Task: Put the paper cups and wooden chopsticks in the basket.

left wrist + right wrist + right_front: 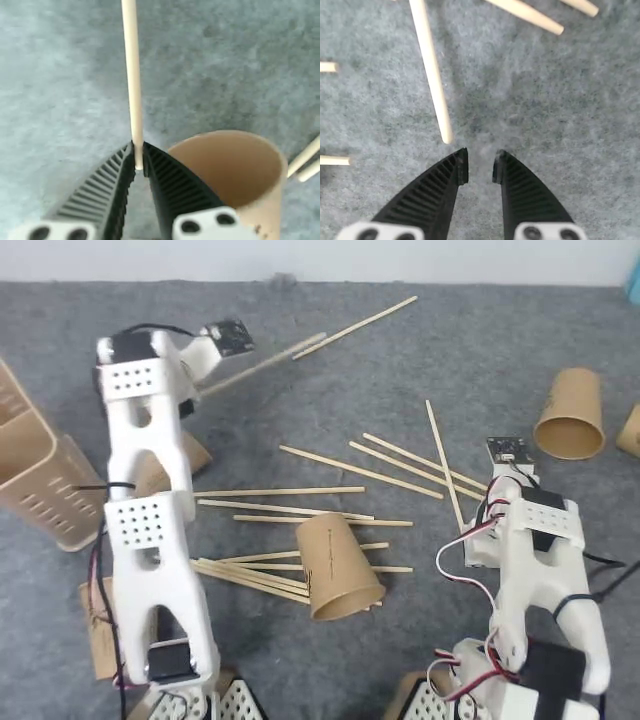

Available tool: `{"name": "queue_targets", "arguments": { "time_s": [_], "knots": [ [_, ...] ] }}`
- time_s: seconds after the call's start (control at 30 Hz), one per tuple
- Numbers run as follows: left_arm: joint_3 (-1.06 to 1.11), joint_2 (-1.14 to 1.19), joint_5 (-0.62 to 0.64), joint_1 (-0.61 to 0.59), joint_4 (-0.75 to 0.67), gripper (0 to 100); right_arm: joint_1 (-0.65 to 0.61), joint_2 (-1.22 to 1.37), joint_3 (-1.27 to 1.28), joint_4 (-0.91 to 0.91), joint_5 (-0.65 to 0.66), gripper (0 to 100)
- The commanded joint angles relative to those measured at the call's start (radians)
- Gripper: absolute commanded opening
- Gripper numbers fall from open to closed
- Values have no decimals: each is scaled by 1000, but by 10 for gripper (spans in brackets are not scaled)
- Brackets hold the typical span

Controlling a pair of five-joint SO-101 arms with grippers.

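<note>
Left gripper: the left gripper is pressed together on one end of the held chopstick, which juts out over the grey tabletop.
Right gripper: the right gripper is slightly spread and holds nothing. It sits low over the tabletop, just beside the tip of a loose chopstick.
Basket: the basket stands at the tabletop's left edge, near the left arm.
Cups: a near cup is just beside the left gripper. The toppled cup lies on scattered chopsticks. An outer cup is well apart to the right.
Step in hand: probably carrying the held chopstick to the basket.
Doing it well: the grip is at the very end, so the chopstick may swing. A firm pinch, a lift clear of the near cup and an end-first entry into the basket's open top should help.
Writing: faint marks on the cups, too small to read.
</note>
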Motion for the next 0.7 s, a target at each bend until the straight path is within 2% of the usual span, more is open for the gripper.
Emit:
{"name": "queue_targets", "arguments": {
  "time_s": [0.0,0.17,0.27,0.53,0.67],
  "knots": [
    [-18,-132,-18,-11,5,13,-1,-50,-8,8,12,87],
    [-24,-78,57,-58,-178,13,-1,-50,-8,8,14,87],
    [-25,-63,61,-78,-247,13,-1,-50,-8,8,14,87],
    [-24,-54,-155,-60,-278,13,-1,-50,-8,8,14,87],
    [-22,-38,-170,-20,-316,13,-1,-50,-8,8,14,87]
  ]
}}
